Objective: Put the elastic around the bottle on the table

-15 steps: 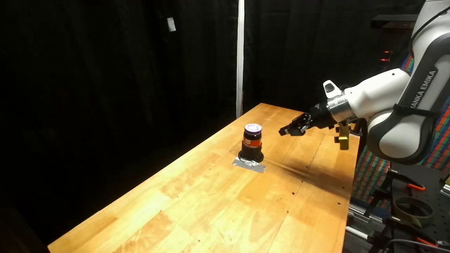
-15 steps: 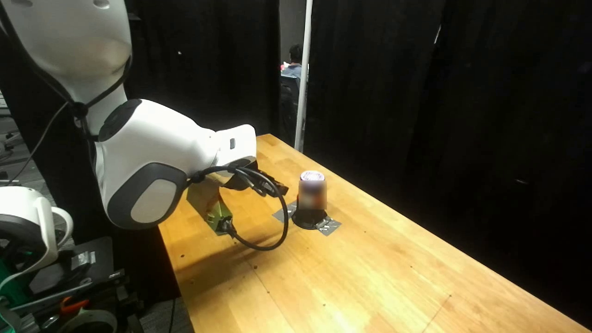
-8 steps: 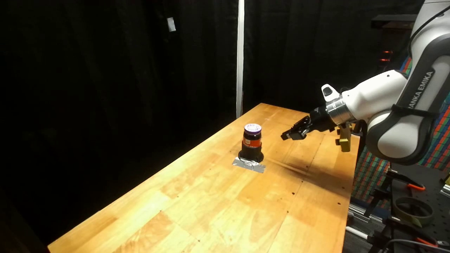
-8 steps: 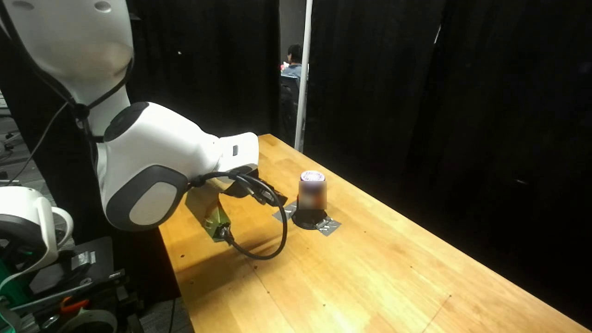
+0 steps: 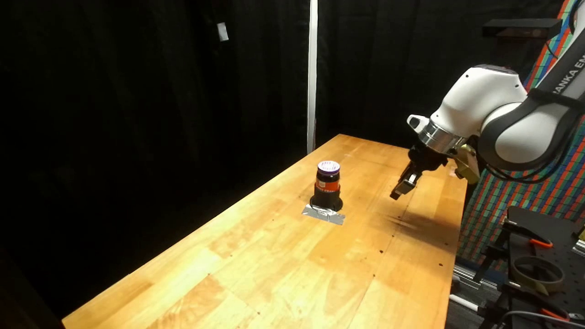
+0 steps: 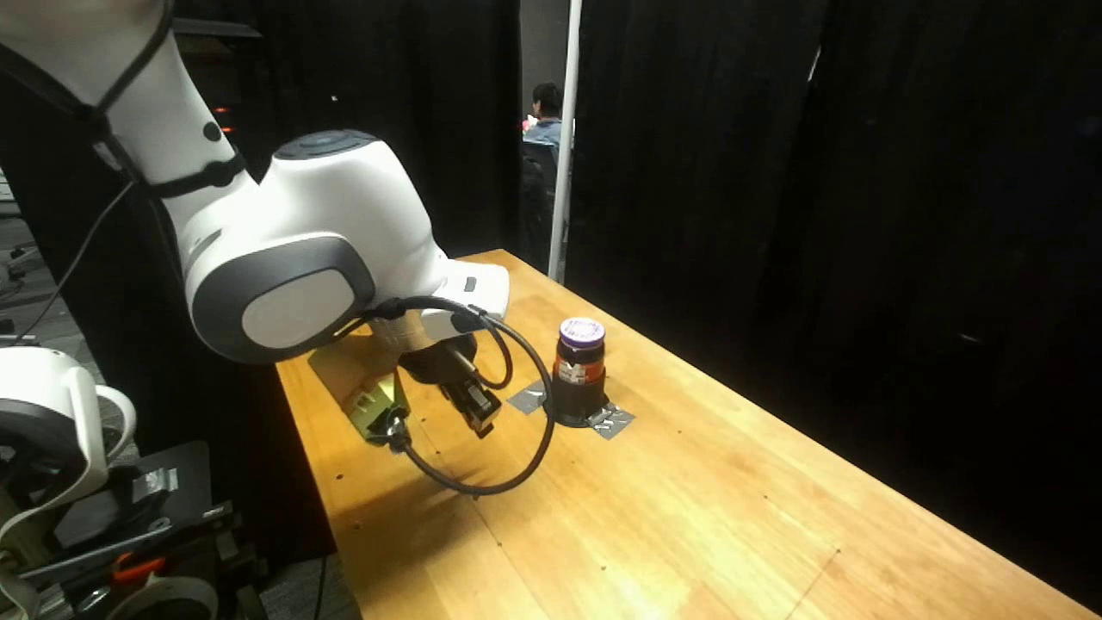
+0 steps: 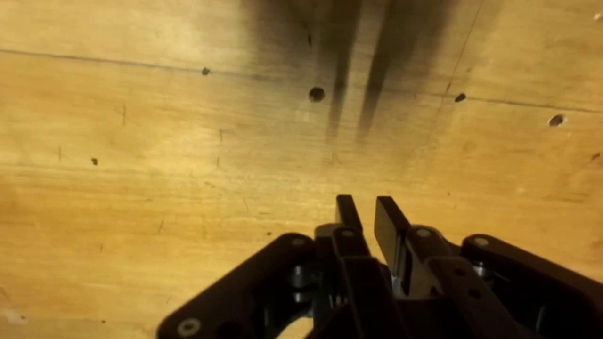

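The 2 jaws stand apart by a narrow gap, and nothing shows between them in the wrist view. They hang above the tabletop (image 5: 283, 265), tips slanted downward, throwing a forked shadow (image 7: 372, 94) on it. Near them are the wrist box (image 6: 379, 405) and a cable (image 6: 544, 445) drooping in a wide loop.

The bottle (image 6: 579, 370) stands upright on the tabletop, well apart from the jaws, its lower part in a black base (image 5: 327, 199) fixed down with tape (image 6: 612, 421). In an exterior view, a thin dark line (image 5: 311, 202) curls low beside the base, near the tape; it is too small to tell whether this is the elastic, and I can make out no other candidate.

If it is the elastic, I expect trouble at the pick: something so thin, lying so close, could let the jaws meet on air or bite the base instead. With the gap this narrow, a straight approach could also strike the bottle unless they spread wider first. The cable could snag on the lid (image 5: 328, 167) if the arm (image 5: 484, 103) swings across; the tape should resist a light tug, but a hard pull might peel it. From this tilt, too low a descent would jam the tips against the tabletop.
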`<action>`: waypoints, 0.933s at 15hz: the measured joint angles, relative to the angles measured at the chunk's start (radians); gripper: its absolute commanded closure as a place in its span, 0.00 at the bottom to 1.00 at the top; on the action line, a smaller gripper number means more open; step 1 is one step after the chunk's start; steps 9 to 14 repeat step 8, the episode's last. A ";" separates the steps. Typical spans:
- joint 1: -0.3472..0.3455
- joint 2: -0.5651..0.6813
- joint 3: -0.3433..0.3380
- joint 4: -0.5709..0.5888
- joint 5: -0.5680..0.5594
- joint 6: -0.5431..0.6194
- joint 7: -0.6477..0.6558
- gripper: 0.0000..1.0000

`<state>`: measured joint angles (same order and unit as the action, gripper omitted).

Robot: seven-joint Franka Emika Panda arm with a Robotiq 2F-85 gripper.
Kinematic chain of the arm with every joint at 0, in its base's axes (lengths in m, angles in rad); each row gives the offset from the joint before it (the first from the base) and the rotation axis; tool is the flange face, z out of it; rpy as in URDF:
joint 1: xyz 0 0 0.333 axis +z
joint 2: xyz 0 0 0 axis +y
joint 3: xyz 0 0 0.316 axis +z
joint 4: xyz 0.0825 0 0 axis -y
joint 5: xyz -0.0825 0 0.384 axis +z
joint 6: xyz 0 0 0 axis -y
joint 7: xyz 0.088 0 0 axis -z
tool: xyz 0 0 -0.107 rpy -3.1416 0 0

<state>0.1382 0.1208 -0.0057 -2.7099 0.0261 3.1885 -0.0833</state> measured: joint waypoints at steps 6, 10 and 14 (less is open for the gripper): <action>-0.033 -0.166 0.024 0.115 0.004 -0.482 -0.009 0.34; -0.039 -0.222 0.024 0.181 0.005 -0.642 -0.009 0.19; -0.039 -0.222 0.024 0.181 0.005 -0.642 -0.009 0.19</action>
